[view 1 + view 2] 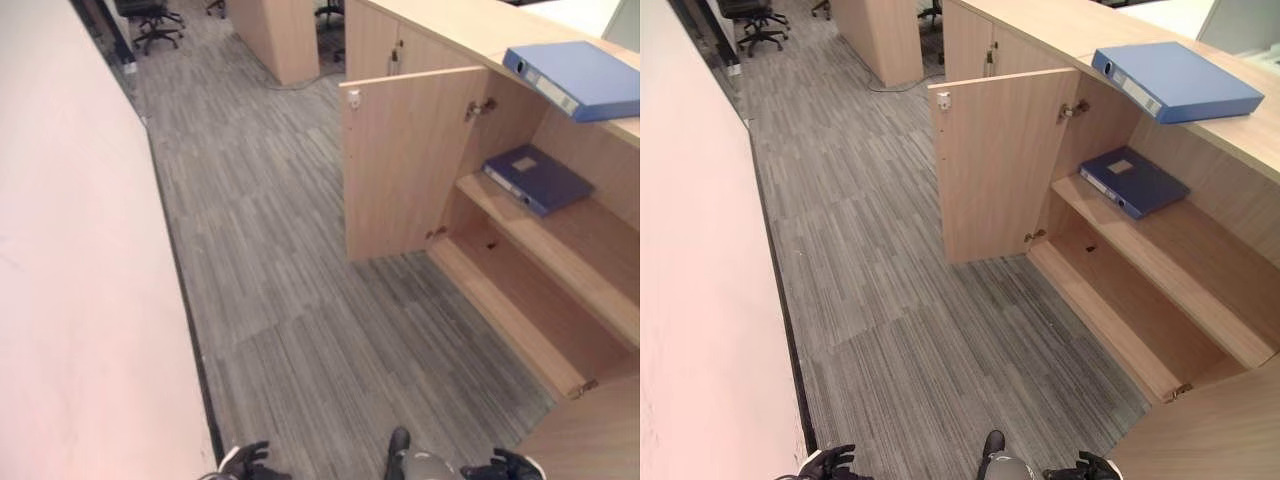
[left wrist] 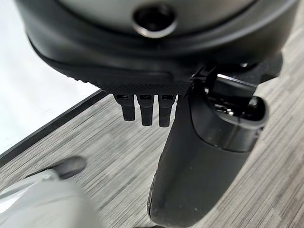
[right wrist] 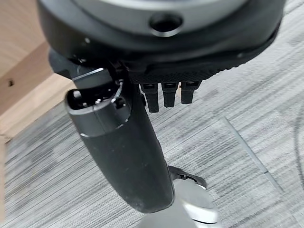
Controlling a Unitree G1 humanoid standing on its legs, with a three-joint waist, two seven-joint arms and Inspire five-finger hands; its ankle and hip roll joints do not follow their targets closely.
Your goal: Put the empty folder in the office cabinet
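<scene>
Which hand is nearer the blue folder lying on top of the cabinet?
Right. The right hand hangs low on the cabinet's side, below the blue folder. The left hand hangs by the wall, across the floor from it. Neither holds anything.

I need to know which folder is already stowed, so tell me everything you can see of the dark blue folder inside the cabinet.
The dark blue folder is a flat ring-binder type with a pale label on its cover and a lighter strip on its spine. It lies flat, closed, angled, on the upper shelf of the open wooden cabinet, behind the open door. Neither hand touches it.
</scene>
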